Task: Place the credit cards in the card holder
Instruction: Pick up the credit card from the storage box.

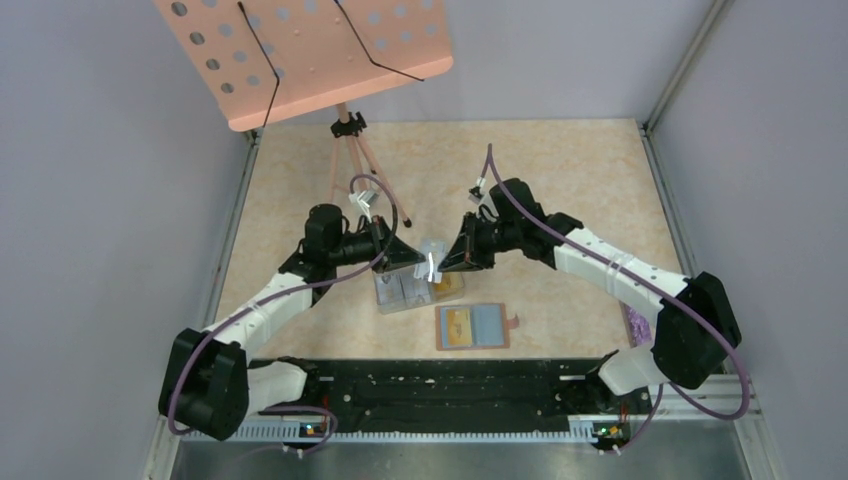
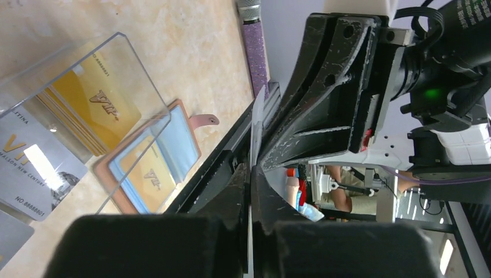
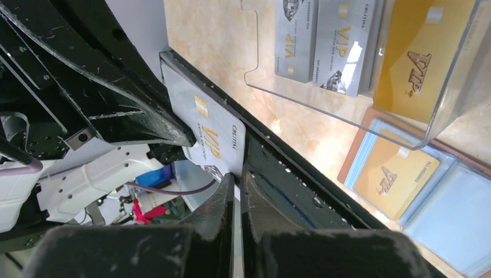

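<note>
- Just above the clear box (image 1: 400, 295), left fingers (image 2: 231, 188) and right fingers (image 3: 223, 200) both pinch one silver card (image 3: 211, 136).
- Card holder (image 1: 490, 325) lies open on the bench (image 1: 560, 180) — one gold card (image 1: 457, 327) inside.

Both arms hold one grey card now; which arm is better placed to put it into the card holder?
Probably the right. Both jaws are shut on the grey card, but the right arm ends nearer the open card holder, whose free pocket lies on its side.
</note>
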You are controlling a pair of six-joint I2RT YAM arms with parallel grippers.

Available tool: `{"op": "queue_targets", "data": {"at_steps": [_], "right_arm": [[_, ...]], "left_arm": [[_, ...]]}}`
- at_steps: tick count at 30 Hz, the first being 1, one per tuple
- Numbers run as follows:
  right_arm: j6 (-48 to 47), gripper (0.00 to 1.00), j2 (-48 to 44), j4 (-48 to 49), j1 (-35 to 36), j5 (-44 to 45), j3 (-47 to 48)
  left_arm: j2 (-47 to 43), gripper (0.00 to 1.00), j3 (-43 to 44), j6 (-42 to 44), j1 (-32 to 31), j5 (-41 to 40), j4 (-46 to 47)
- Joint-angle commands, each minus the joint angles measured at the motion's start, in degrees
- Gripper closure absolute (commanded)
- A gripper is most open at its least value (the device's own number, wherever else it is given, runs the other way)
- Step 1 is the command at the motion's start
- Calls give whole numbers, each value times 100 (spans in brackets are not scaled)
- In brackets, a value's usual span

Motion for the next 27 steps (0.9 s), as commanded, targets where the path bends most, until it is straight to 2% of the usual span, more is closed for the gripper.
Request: {"op": "queue_targets", "data": {"at_steps": [1,8,12,16,21,22,25,27], "right_arm": [[75,98,-169,348,18,-71,62],[98,53,-538,337,-122,220,-37],[133,35,-941,346,-373,248,-259],[189,33,-1286,417,-627,-21,-494],[277,52,-1477,366,-720,-147,-712],[255,53,-1475,314,-721,-140,-741],[139,53,-1515,46,-725,42,-792],[3,52,-1519,-214,-730,210,-824]], "left_arm": [[-263,100,-113,-174,-91,230,519],[-457,100,-227,-515,-89,163,694],[-620,100,-573,-1340,-86,185,1780],[-631,100,-1014,-2334,-92,255,3353],[-490,100,-1156,-3127,-87,422,4960],[-465,100,-1159,-3254,-86,443,5185],[-417,100,-1115,-3414,-101,564,5396],[-463,100,-1080,-3212,-111,626,5014]]}}
